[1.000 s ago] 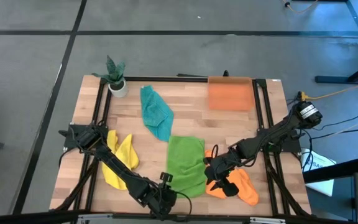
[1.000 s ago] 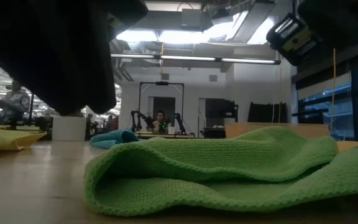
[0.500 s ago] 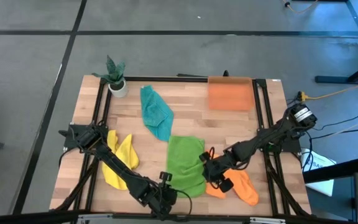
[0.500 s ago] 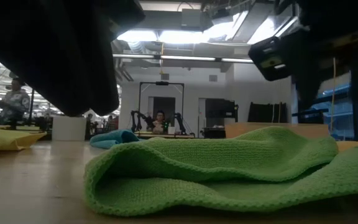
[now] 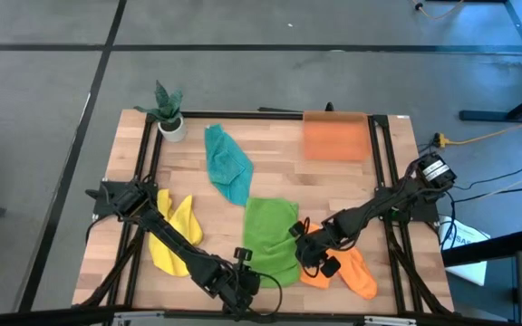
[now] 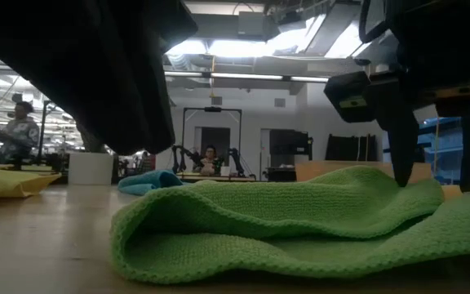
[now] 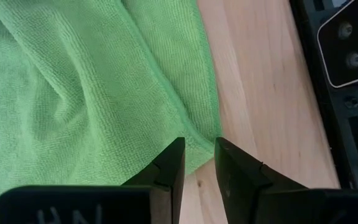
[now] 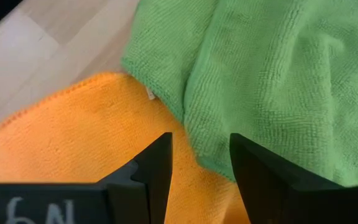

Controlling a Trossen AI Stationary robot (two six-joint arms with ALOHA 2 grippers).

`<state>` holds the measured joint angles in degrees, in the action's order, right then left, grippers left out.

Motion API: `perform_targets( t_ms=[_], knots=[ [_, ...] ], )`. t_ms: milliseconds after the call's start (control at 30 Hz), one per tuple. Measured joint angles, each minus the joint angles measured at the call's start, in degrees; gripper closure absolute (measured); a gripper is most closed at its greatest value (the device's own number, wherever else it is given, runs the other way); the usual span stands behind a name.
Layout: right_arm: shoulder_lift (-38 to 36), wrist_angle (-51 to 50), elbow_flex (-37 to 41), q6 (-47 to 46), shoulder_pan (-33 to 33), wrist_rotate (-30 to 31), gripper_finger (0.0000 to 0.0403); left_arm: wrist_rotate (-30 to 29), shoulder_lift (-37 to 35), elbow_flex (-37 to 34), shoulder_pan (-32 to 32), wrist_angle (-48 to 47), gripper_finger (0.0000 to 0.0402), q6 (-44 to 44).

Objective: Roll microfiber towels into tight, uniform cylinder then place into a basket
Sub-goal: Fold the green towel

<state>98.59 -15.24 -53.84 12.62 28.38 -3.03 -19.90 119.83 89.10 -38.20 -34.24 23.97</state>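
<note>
The bright green towel lies rumpled on the table's near middle, its right edge overlapping the orange towel. My left gripper hovers open over the green towel's near left corner, fingers slanting down. My right gripper stands open over the green towel's right edge, where it meets the orange towel. The yellow towel lies at the near left and the teal towel toward the far middle. The orange basket sits at the far right. My right gripper points down at the green towel's right side, one fingertip reaching the line of its top fold. The tips show in front of the towel, but I cannot tell whether they touch it.
A small potted plant stands at the far left corner. Black frame rails run along the table's left and right sides. Bare wood shows between the teal towel and the basket.
My right gripper has come down toward the green towel's right edge and shifted a little toward the table's left, rolling its wrist on the way. The towels lie as before.
</note>
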Motion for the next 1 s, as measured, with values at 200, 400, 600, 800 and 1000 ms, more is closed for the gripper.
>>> perform_targets(
  t_ms=[200, 400, 600, 800, 1000],
  knots=[
    [0.04, 0.13, 0.00, 0.11, 0.00, 0.10, 0.0264, 0.02, 0.00, 0.00, 0.05, 0.00, 0.0324, -0.01],
    [0.04, -0.64, 0.00, 0.12, 0.00, 3.32, 0.0325, 0.02, -0.01, -0.02, 0.21, -0.01, 0.0324, 0.02],
    [0.07, -0.79, 0.00, 0.11, -0.02, 3.39, 0.0375, 0.02, 0.00, -0.02, 0.21, -0.02, 0.0324, 0.03],
    [0.07, -0.79, 0.00, -0.33, -0.02, 2.01, 0.0396, 0.02, 0.00, -0.02, 0.21, 0.00, 0.0324, 2.49],
    [0.07, -0.96, -2.74, -3.35, 0.15, -0.09, 0.0399, 0.02, 0.00, -0.02, -0.24, -0.31, 0.0324, 4.20]
  ],
)
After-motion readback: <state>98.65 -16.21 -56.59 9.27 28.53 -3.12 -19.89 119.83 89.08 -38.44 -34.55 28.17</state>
